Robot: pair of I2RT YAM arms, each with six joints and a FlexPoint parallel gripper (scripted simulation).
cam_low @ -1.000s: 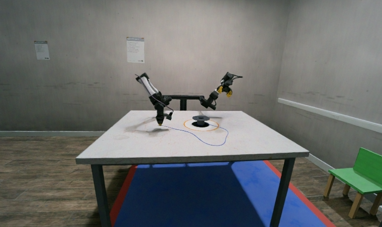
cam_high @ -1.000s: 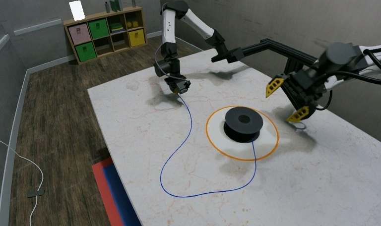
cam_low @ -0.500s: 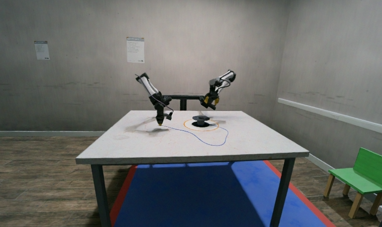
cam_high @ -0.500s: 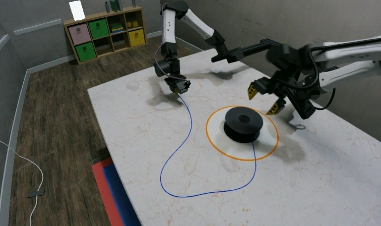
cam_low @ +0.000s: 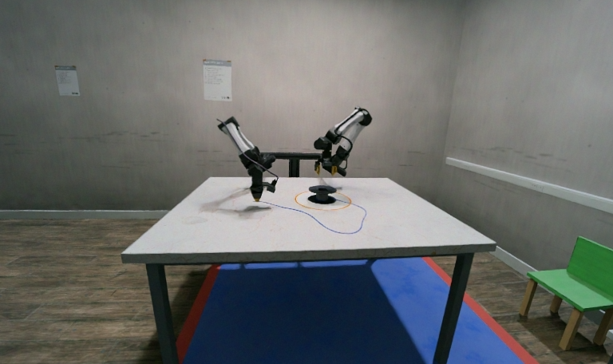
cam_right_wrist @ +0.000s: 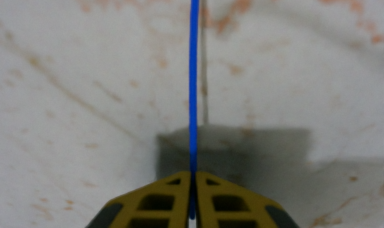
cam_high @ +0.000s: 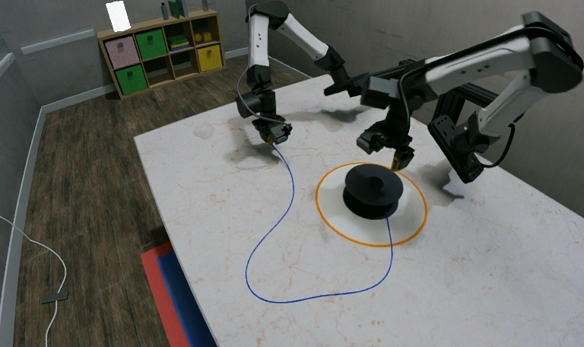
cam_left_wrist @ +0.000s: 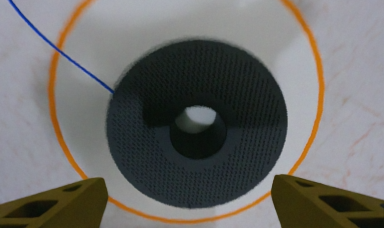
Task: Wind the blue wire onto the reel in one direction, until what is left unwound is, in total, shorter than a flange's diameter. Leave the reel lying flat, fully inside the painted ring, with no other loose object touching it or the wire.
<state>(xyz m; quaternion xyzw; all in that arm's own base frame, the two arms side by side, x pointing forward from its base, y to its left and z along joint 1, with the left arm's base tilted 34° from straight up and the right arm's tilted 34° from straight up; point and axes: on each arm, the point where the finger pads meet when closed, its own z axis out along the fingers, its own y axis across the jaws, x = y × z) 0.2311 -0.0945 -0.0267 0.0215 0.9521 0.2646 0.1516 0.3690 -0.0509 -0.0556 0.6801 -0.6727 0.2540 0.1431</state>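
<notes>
The left arm's yellow fingers stand wide apart, nothing between them, above the black plastic reel, which lies flat inside the orange painted ring. Its axis runs upright; this arm is nearer. The right arm's fingers, well apart from the reel, pinch the blue wire. Lowering astride the reel probably needs centring first.
</notes>
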